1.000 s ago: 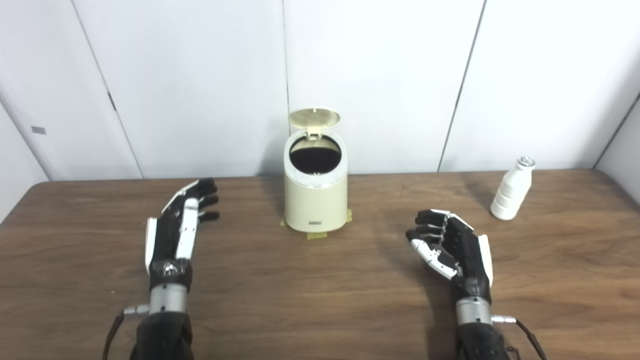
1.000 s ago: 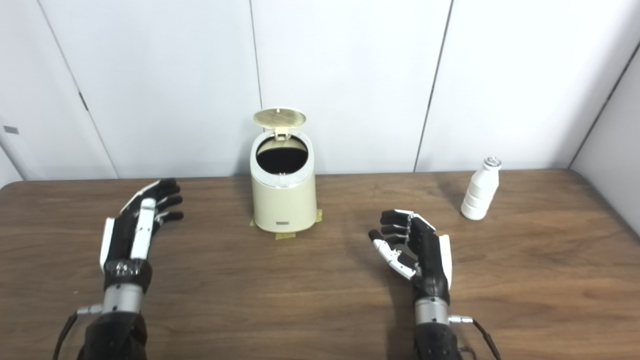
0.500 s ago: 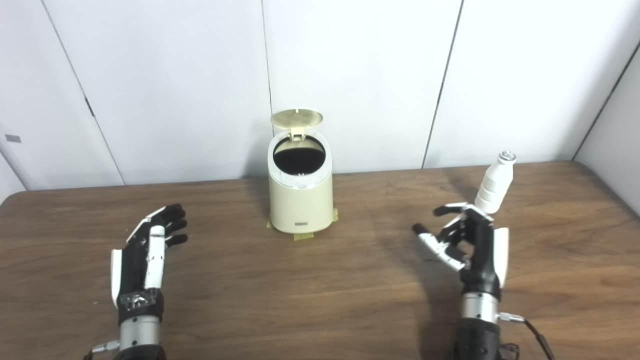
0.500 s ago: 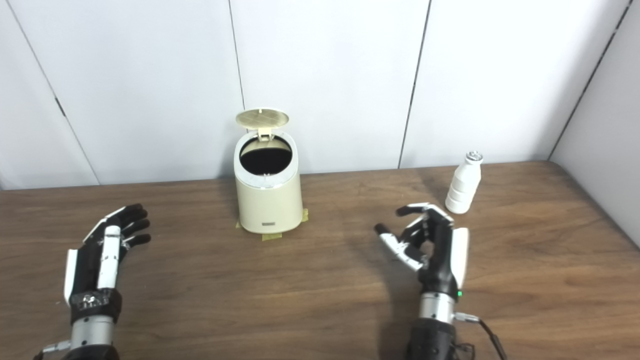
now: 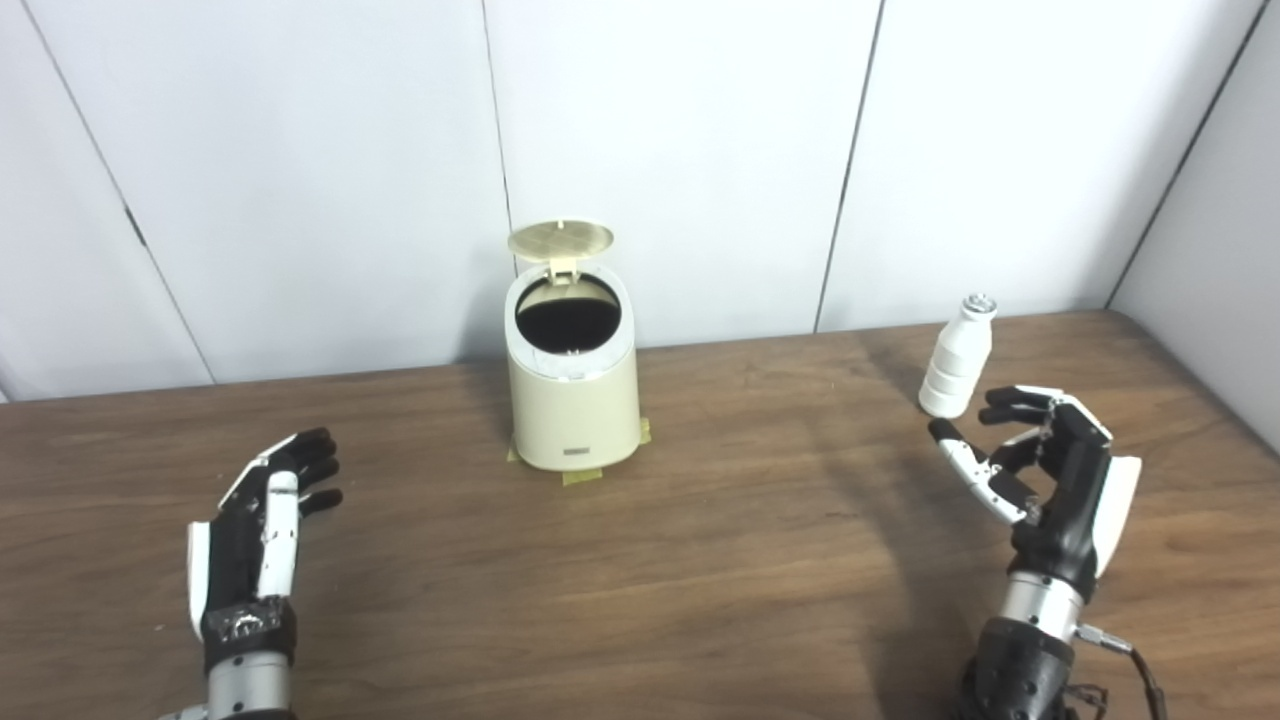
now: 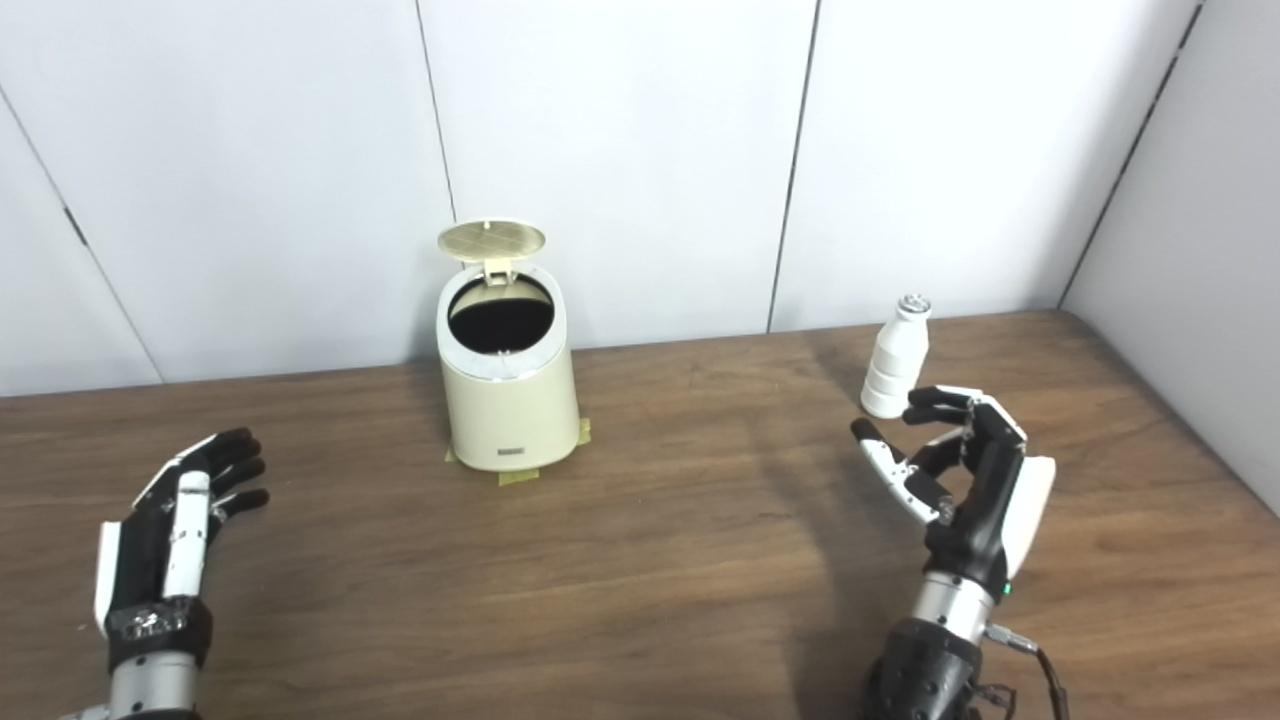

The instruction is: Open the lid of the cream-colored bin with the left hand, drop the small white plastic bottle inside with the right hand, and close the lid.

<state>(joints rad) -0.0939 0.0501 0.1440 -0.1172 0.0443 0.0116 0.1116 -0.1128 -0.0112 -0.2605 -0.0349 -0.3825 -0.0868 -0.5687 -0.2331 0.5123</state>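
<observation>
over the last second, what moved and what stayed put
The right hand swung right and forward to just beside the white bottle, fingers spread, not yet gripping. The left hand drew back, open. The bin kept its lid up; the camera shifted too.

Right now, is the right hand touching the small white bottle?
Apart. In the left eye view, table surface shows between the right hand and the bottle; its fingers are spread, holding nothing.
</observation>
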